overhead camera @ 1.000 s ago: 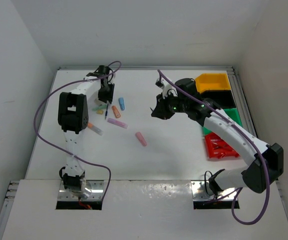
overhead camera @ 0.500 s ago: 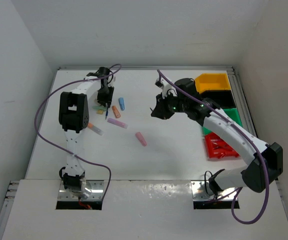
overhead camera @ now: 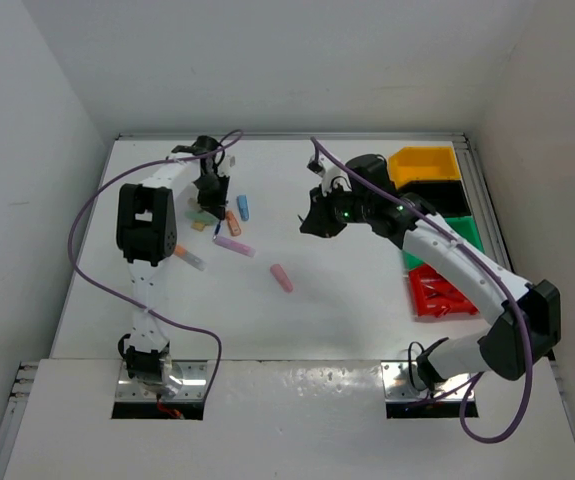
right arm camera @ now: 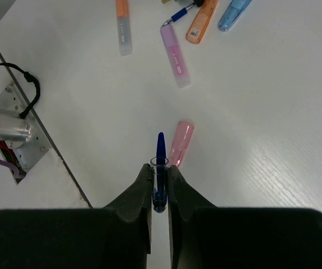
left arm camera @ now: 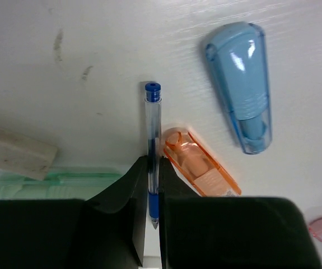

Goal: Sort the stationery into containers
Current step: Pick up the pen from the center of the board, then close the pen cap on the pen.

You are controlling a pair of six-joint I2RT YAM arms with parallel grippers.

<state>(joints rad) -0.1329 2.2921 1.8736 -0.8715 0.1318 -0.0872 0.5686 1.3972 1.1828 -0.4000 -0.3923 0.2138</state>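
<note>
The left tool (left arm camera: pixel 151 174) pinches a blue pen (left arm camera: pixel 153 120) at the desk (overhead camera: pixel 347 290), long axis straight ahead. The right tool (right arm camera: pixel 159 174) clamps a second blue pen (right arm camera: pixel 161 147) aloft; the bins (overhead camera: pixel 427 165) lie behind it.

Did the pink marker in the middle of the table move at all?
No. The pink marker sits at the same spot and slant, just as far left of the red bin as before.

Blue pen (right arm camera: pixel 160 147) in right gripper (right arm camera: pixel 160 171) (seemingly aloft)
</note>
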